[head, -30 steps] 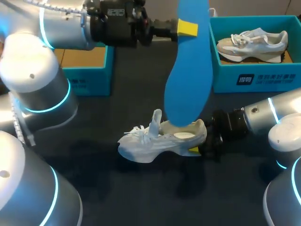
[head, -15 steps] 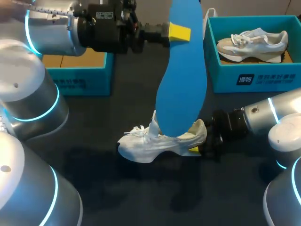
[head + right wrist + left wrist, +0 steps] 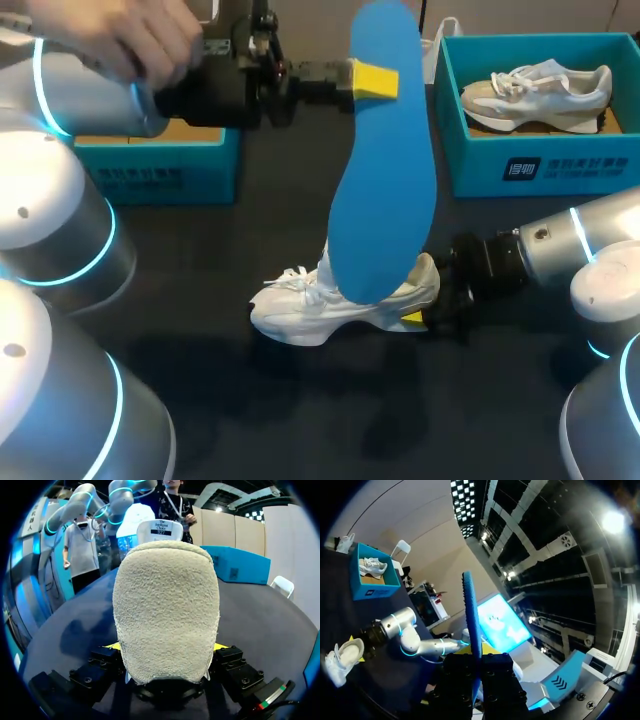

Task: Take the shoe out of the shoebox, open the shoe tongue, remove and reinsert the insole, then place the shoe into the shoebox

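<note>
The left end effector point(image 3: 372, 78) pinches the blue insole point(image 3: 382, 170) near its upper end; the insole hangs upright, its lower end over the white sneaker point(image 3: 320, 310). The right end effector point(image 3: 414, 318) clamps the sneaker's heel on the counter point(image 3: 250, 400), with the teal shoebox point(image 3: 540, 165) beyond it.

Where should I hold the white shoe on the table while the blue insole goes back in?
Pinch the white shoe at its heel from behind, across its sides, as the right end effector does: the heel stands upright and narrow, leaving the opening free for the insole.
</note>
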`<state>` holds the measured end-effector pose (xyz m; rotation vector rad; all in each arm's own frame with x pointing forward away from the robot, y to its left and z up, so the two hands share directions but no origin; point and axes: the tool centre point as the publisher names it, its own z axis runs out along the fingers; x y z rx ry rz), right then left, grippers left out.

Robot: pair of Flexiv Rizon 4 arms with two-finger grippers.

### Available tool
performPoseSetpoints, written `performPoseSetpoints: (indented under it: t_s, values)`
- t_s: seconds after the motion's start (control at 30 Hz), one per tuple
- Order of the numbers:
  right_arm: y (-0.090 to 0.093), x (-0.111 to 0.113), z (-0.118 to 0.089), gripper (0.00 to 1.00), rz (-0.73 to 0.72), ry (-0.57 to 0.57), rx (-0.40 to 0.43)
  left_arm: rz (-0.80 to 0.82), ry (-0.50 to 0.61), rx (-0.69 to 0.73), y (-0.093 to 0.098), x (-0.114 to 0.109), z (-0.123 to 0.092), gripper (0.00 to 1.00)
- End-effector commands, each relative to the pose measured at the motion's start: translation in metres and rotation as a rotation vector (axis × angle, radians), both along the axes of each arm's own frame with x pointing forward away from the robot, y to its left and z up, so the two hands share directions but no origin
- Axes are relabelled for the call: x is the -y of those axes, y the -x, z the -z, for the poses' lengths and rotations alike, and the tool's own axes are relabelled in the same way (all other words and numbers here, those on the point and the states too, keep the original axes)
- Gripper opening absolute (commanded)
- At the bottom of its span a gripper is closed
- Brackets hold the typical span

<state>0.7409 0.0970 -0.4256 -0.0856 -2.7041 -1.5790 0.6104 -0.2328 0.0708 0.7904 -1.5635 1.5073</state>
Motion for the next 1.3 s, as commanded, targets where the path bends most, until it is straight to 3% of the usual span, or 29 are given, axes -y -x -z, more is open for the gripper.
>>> performPoseSetpoints:
  t_s: [0.03, 0.77, 0.8, 0.83, 0.87, 1.3]
  values:
    - [-0.0009, -0.004, 0.0038, 0.0, 0.001, 0.005, 0.0, -0.007, 0.002, -0.001, 0.0039, -0.0016, 0.0017, 0.0]
    - [-0.0009, -0.004, 0.0038, 0.0, 0.001, 0.005, 0.0, -0.007, 0.002, -0.001, 0.0039, -0.0016, 0.0017, 0.0]
    - [-0.0009, -0.004, 0.0038, 0.04, 0.001, 0.005, 0.0, -0.007, 0.002, -0.001, 0.0039, -0.0016, 0.0017, 0.0]
    - [-0.0009, -0.004, 0.0038, 0.46, 0.001, 0.005, 0.0, -0.007, 0.002, -0.001, 0.0039, -0.0016, 0.0017, 0.0]
    - [-0.0009, -0.004, 0.0038, 1.0, 0.001, 0.005, 0.0, -0.007, 0.002, -0.001, 0.0039, -0.0016, 0.0017, 0.0]
    - [0.0022, 0.0001, -0.0012, 1.0, -0.006, 0.031, -0.003, -0.007, 0.002, -0.001, 0.0039, -0.0016, 0.0017, 0.0]
